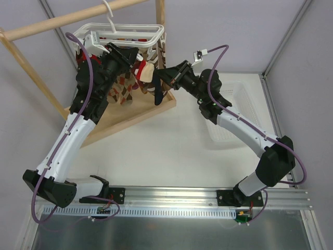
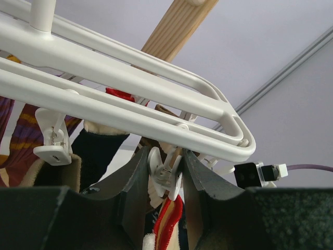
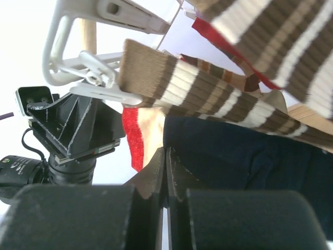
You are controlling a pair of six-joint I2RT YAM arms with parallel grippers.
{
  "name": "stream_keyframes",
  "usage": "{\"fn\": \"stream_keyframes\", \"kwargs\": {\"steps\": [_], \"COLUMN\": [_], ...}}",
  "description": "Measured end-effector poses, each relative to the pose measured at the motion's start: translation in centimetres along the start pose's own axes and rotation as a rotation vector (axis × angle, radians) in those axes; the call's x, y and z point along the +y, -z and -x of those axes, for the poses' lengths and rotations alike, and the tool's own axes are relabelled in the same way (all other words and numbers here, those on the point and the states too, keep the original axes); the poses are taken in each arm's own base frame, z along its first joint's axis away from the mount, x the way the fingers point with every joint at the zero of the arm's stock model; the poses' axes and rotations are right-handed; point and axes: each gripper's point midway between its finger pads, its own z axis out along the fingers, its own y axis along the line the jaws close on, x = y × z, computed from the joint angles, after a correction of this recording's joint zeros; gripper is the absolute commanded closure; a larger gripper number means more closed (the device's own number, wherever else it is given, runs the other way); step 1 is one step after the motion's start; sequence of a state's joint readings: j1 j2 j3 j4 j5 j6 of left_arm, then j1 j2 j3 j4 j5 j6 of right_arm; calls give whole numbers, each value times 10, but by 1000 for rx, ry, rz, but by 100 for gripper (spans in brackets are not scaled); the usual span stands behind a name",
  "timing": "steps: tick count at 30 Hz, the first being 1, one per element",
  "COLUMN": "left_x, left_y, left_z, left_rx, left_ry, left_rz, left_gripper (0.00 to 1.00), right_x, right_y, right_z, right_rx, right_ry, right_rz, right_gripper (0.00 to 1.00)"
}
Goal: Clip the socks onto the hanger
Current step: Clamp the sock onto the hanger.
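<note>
The white hanger [image 1: 125, 32] hangs by its hook from the wooden rail, with several socks hanging under it. My left gripper [image 1: 132, 60] is shut on one of its small white clips [image 2: 165, 174], one finger on each side. The red sock [image 2: 169, 219], cream inside, has its edge just under that clip. My right gripper [image 1: 160, 79] is shut below the hanger [image 3: 67, 31], its tips [image 3: 166, 151] pinching a dark navy sock [image 3: 234, 156] beside the red sock. A brown-white striped sock [image 3: 208, 94] hangs above.
The wooden rail [image 1: 62, 21] and its wooden base board [image 1: 135, 114] stand at the back left. A white mesh basket [image 1: 234, 112] sits on the table under my right arm. A free clip [image 2: 52, 140] dangles left of the gripped one, beside a purple striped sock [image 2: 21, 140].
</note>
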State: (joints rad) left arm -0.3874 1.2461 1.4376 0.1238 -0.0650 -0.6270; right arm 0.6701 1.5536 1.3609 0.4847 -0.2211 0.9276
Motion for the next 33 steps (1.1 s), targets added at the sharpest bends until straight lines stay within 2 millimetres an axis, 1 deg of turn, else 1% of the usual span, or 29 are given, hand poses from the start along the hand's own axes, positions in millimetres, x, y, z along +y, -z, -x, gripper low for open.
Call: {"fn": "stream_keyframes", "kwargs": {"steps": [8,12,14,18,24,27,33], "left_x": [7,7,7,7,9,9,10], "left_y": [-6,-9,-11,-14,-15,-15,-15], "left_z": [-2,-5,-6,-5,-6,-6,-6], "left_rx": [-7,-2,0,-3,-3,-5,-10], "left_ry": [-23,-34,-39,-44,-48,-53,-65], "left_rz": [23,23,23,23,29,31,38], "left_gripper": [100,100,100,100,100,100,100], "right_x": [6,10,7,-4,-14,-17,-17], "right_y": [-1,-1,-1,-1,-1,-1,-2], "right_z": [-1,-2,-2,-3,-1,1,5], "right_rx": [-5,-13,-25,-39,-68,-81,-102], "right_ry": [-7,-19,-30,-49,-55,-56,-55], "right_rz": [20,34,34,7,-17,-26,-27], "right_gripper": [99,99,99,99,99,99,99]}}
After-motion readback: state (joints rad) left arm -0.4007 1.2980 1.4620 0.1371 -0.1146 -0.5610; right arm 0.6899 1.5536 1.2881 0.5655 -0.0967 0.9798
